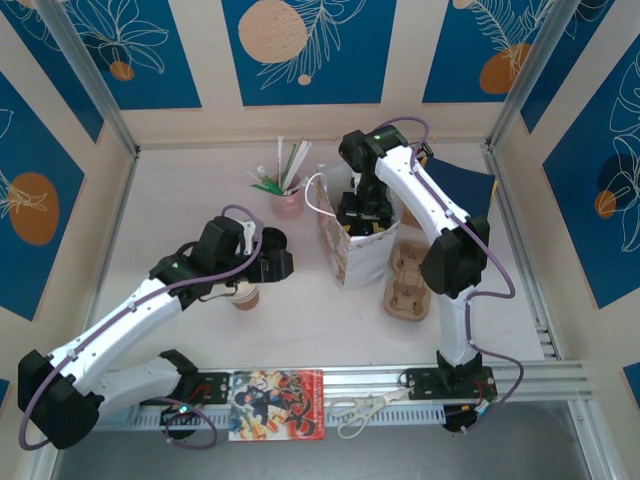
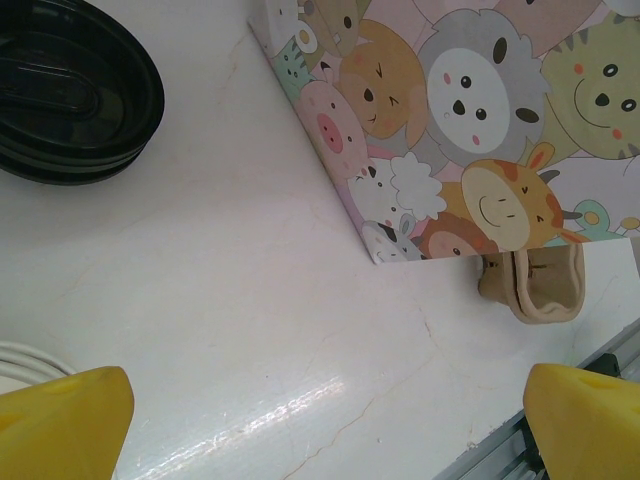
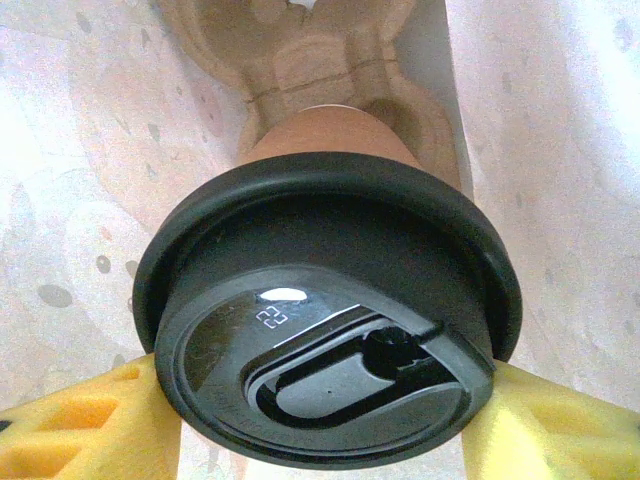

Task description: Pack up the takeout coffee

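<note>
We see the right fingers (image 3: 90, 420) clamped on the lidded takeout coffee (image 3: 330, 135), upright with its axis pointing straight down at the pulp tray (image 3: 300, 50) inside the paper bag (image 1: 352, 250), while the left fingers (image 2: 60, 420) gape open over the counter (image 2: 250, 330), well apart

The sole mark is a small pale stamp on the black lid (image 3: 325, 320) of the takeout coffee (image 3: 330, 135), two digit-like characters too blurred to read, while print on the colourful booklet (image 1: 277, 404) is illegible.

A pink cup of straws (image 1: 289, 205) stands near the animal-print bag (image 1: 362, 262); scissors (image 1: 358, 412) lie just beside a comic (image 1: 277, 404).
</note>
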